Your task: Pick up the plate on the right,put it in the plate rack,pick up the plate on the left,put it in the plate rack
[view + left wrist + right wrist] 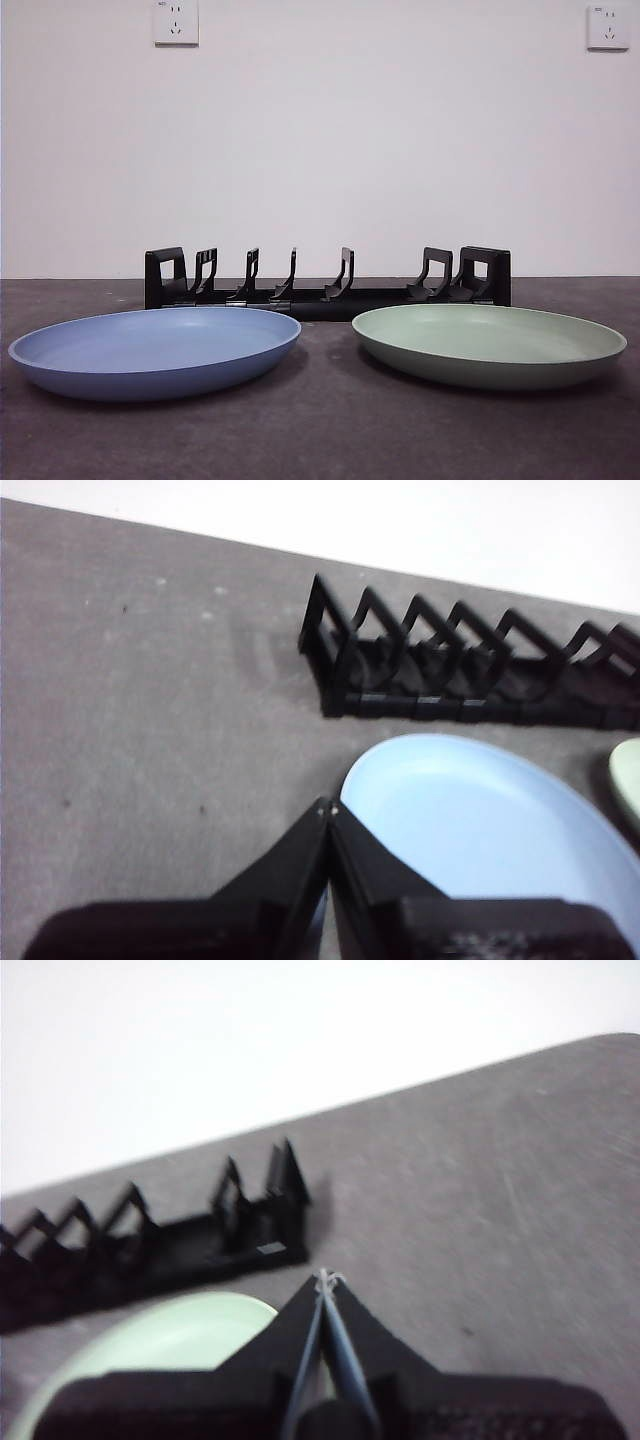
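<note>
White wall behind dark tabletop. Green plate lay right, blue plate left, plate rack far behind, empty. Right end effector pinched closed, holding nothing, above green plate's edge; left end effector same. Best open wide, grab rim firmly.

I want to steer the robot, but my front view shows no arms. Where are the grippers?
Observer: The left gripper hangs at the rim of the round pale blue plate, jaws shut.
Operator: And the other?
Observer: The right gripper hangs by the round pale green plate, near its rim, jaws shut, empty.
Operator: Does the long black plastic plate rack touch the blue plate?
Observer: No, grey table shows between them.
</note>
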`<action>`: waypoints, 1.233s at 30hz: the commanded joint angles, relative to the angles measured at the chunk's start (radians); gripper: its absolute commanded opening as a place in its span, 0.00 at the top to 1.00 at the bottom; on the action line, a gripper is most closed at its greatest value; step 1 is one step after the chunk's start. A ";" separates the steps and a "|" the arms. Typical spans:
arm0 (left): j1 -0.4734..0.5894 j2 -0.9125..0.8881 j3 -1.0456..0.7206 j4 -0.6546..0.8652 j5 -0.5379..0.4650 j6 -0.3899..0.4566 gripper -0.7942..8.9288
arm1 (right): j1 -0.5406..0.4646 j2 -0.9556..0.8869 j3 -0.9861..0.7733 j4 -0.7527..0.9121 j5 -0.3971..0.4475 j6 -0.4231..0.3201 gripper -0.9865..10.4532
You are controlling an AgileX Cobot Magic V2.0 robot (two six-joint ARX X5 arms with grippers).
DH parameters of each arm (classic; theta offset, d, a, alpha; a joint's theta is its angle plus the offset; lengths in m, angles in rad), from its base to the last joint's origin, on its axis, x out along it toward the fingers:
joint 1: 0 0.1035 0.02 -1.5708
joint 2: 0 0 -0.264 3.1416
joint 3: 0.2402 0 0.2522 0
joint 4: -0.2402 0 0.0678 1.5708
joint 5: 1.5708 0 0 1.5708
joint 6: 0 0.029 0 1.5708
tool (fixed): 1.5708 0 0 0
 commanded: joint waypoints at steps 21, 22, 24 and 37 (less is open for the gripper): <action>0.002 0.427 0.614 -0.481 0.371 0.183 0.93 | 0.000 0.601 0.827 -0.709 -0.222 -0.242 0.92; 0.002 0.438 0.632 -0.497 0.371 0.192 0.93 | 0.000 0.618 0.850 -0.738 -0.225 -0.254 0.92; 0.002 0.461 0.671 -0.534 0.371 0.215 0.93 | 0.000 0.652 0.895 -0.799 -0.238 -0.284 0.92; -0.038 0.531 0.749 -0.597 0.452 0.263 0.29 | 0.001 0.716 0.951 -0.874 -0.282 -0.307 0.54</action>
